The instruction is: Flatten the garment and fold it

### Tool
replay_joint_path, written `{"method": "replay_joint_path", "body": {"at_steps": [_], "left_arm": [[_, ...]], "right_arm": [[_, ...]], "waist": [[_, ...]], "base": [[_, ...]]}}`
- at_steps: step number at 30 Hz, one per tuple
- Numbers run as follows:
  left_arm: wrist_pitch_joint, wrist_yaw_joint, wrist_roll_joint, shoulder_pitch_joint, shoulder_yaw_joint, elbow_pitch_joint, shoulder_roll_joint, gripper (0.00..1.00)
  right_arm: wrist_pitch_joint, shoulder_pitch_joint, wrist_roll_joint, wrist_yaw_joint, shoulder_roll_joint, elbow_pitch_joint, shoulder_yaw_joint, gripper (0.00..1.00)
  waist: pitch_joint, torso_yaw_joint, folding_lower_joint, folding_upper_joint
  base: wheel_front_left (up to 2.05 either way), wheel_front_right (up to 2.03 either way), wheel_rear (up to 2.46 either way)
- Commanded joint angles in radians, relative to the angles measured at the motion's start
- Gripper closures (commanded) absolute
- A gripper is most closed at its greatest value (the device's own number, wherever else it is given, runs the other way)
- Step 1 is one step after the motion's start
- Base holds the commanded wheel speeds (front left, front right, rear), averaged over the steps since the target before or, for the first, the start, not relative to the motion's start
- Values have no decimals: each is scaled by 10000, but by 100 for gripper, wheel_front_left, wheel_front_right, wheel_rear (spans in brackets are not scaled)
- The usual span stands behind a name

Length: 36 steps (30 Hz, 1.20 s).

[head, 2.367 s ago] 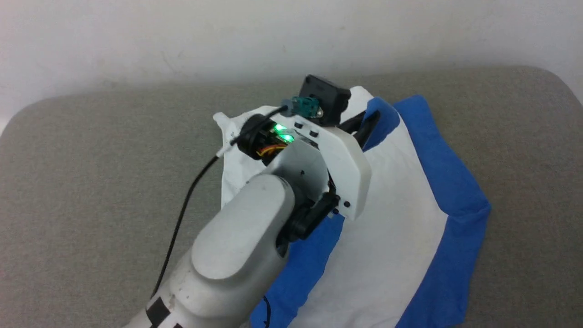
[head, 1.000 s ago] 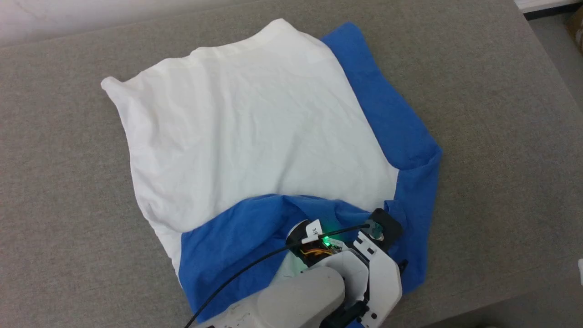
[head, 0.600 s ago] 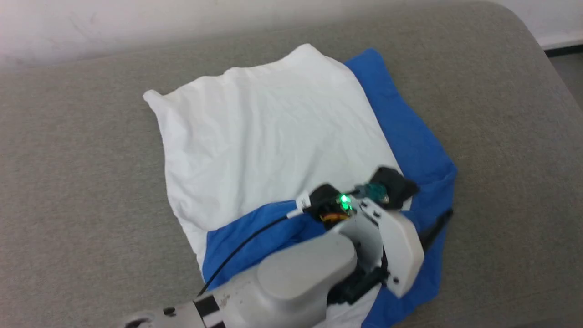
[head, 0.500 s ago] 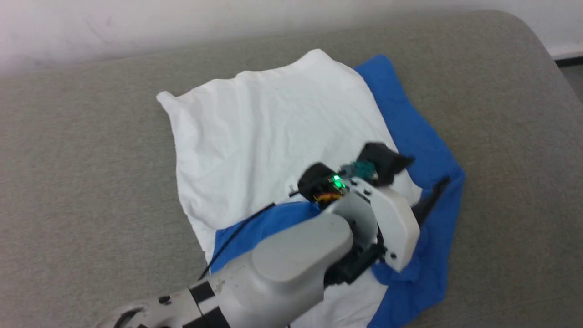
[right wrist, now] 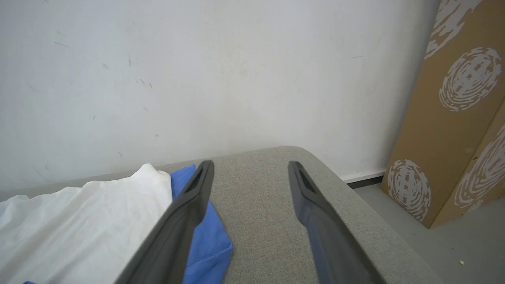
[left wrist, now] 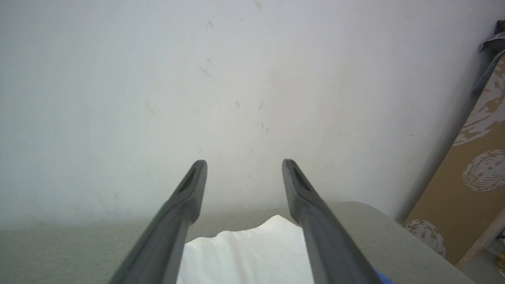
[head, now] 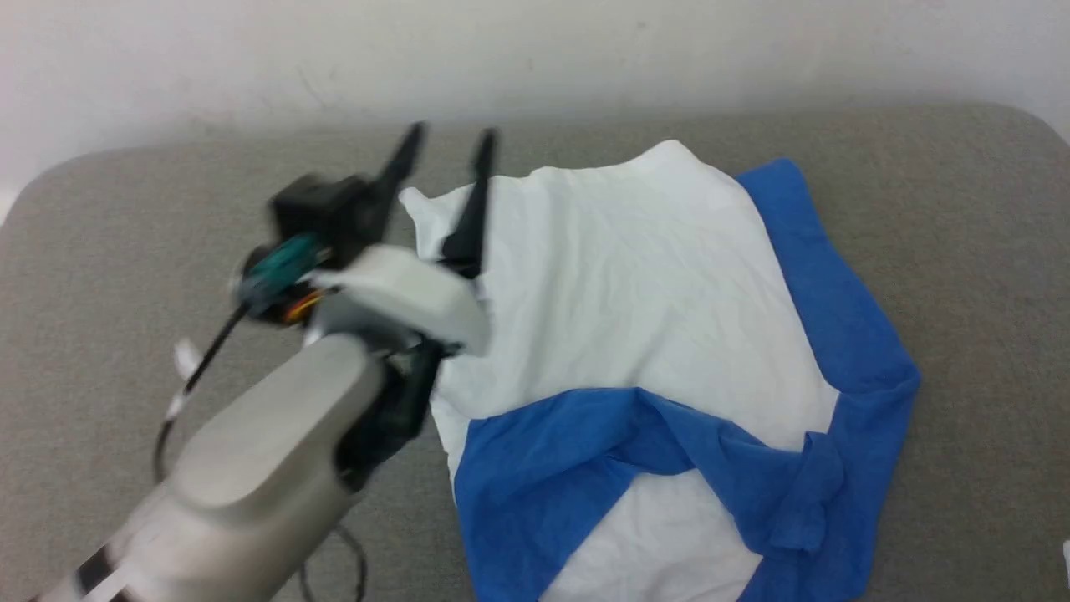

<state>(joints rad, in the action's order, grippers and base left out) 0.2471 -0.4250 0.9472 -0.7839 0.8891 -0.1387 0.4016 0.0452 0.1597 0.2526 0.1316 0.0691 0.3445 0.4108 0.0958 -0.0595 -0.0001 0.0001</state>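
The garment (head: pixel 635 309), a white T-shirt with blue sleeves, lies crumpled on the grey table (head: pixel 125 209). One blue sleeve (head: pixel 610 451) is folded across its near part and another runs down its right side. My left gripper (head: pixel 447 138) hangs open above the garment's far left corner, fingers pointing at the wall, nothing between them. In the left wrist view the open left gripper (left wrist: pixel 243 163) has the white cloth (left wrist: pixel 244 256) below it. My right gripper (right wrist: pixel 250 165) stands open over bare table, right of the garment's blue edge (right wrist: pixel 205 240).
A white wall (head: pixel 535 58) runs behind the table's far edge. A brown patterned cardboard box (right wrist: pixel 461 102) stands on the floor beyond the table's right end. A black cable (head: pixel 192 376) trails from my left wrist over the table.
My left arm has let go of the blue sleeve at the near right and swung to the garment's far left corner, fingers open. The head camera has shifted too.
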Motion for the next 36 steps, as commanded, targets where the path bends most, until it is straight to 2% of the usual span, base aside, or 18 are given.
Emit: {"method": "replay_joint_path", "body": {"at_steps": [1,6,9,12,16,21,28,31,32,36], "left_arm": [[88,-508,-178,816,-444,837,670,0],[139,-1795,-798,2880,-1717,3051,2270,0],[143,-2211,-1417,4108,-2262,4027,2691,0],[144,-2316,-2194,5173,-2378,4578,2743,0],[145,-2217,-3073,6377,-2666,4928,2163,0],[146,-1807,-3706,7830,-3602,4792,1021,0],[146,-746,-4616,8958,-5176,4605,-531,0],[146,-246,-5025,8974,-5522,4587,-937,0],[146,-246,-5025,8974,-5522,4587,-937,0],[146,234,-5532,8639,-5754,4595,-1416,0]], "right_arm": [[36,132,-114,-9,-56,70,-35,0],[14,224,-96,-9,-116,38,-126,0],[-25,227,-70,-9,-141,-29,-231,0],[-73,217,-30,-9,-159,-133,-352,0],[-168,254,38,-9,-176,-346,-490,0],[-290,425,142,-9,-185,-657,-623,0],[-334,291,360,-9,-81,-745,-708,0],[51,-432,835,-9,687,-368,-889,0],[51,-432,835,-9,687,-368,-889,0],[853,-2128,1895,-9,2335,-30,-976,0]], "waist": [[-234,348,1,-1],[-263,642,1,-1],[-261,789,1,-1],[-234,907,1,-1],[-224,1021,1,-1],[-168,1101,1,-1],[324,1172,1,-1],[784,1162,1,-1],[784,1162,1,-1],[1483,1266,1,-1]], "base": [[0,0,0],[0,0,0],[0,0,0],[0,0,0],[0,0,0],[0,0,0],[0,0,0],[0,0,0],[0,0,0],[0,0,0]]}}
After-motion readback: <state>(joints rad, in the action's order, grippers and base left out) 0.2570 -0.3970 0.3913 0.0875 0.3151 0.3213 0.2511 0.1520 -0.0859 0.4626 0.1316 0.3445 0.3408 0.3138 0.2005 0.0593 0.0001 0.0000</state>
